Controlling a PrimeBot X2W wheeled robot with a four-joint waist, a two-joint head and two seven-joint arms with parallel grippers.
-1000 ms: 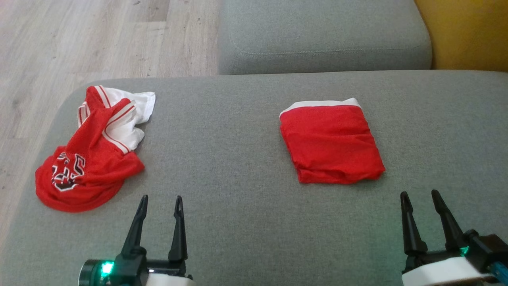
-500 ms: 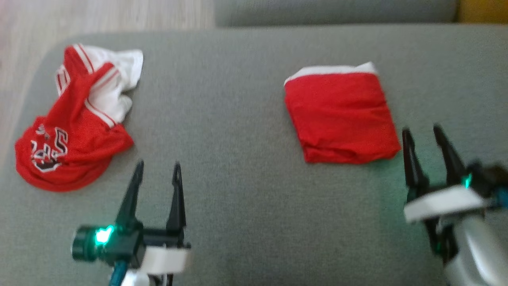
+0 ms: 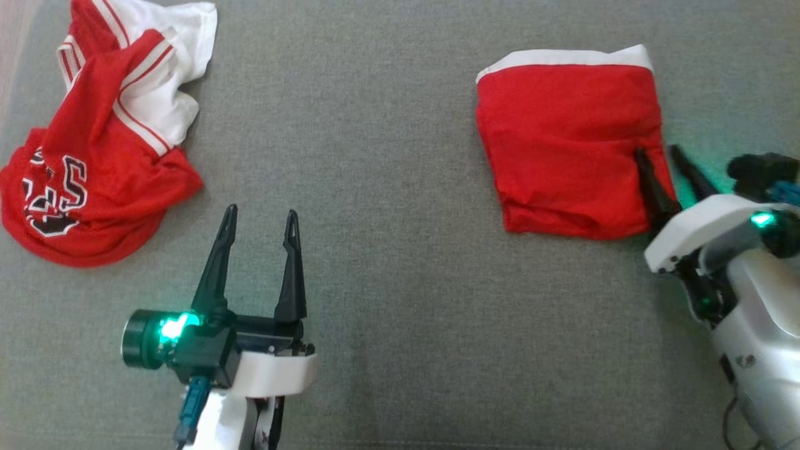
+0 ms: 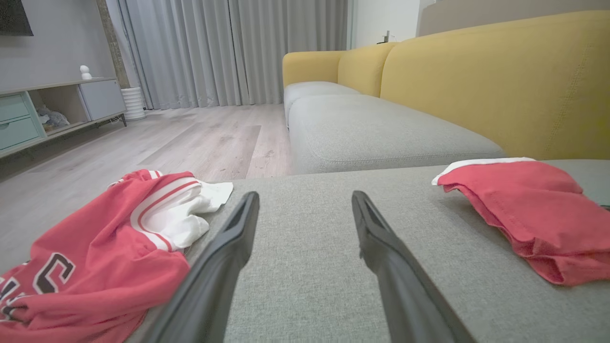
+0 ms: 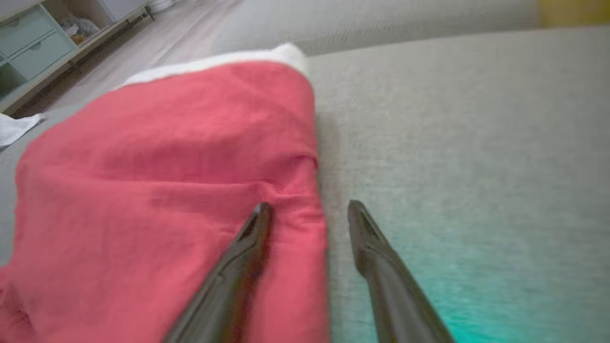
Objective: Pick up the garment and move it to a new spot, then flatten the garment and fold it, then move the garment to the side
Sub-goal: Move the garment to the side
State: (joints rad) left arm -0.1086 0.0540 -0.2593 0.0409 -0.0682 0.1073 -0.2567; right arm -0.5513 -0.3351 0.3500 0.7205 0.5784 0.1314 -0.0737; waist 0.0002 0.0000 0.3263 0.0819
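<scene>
Folded red garment [image 3: 569,144] on sofa seat [image 3: 387,156].
Right end effector [image 3: 656,150] is straddling its right edge, jaws apart, nothing gripped; left end effector [image 3: 262,210] is hovering wide open.

1. Folded garment [image 3: 562,144]: red cloth, fine-textured, matt, softly creased; white cloth band along one edge.
2. Crumpled jersey [image 3: 94,156]: similar matt red cloth, white cloth panels with red stripes; black-and-white lettering, flat finish.
3. Seat cushion [image 3: 387,187] under my arms: grey woven upholstery, coarse-grained, matt.
4. Backrest [image 4: 476,81]: yellow cloth, matt, with a stitched seam.
5. Floor [image 4: 190,143]: pale wood-look boards, smooth, low sheen.
6. Curtains [image 4: 214,47]: grey cloth, matt, hanging in folds.
7. My left gripper [image 3: 261,212]: smooth black plastic fingers, dull sheen; wrist shell white, glossy plastic.
8. My right gripper [image 3: 656,150]: same black fingers; forearm [image 3: 762,350] silver-grey, smooth, glossy.
</scene>
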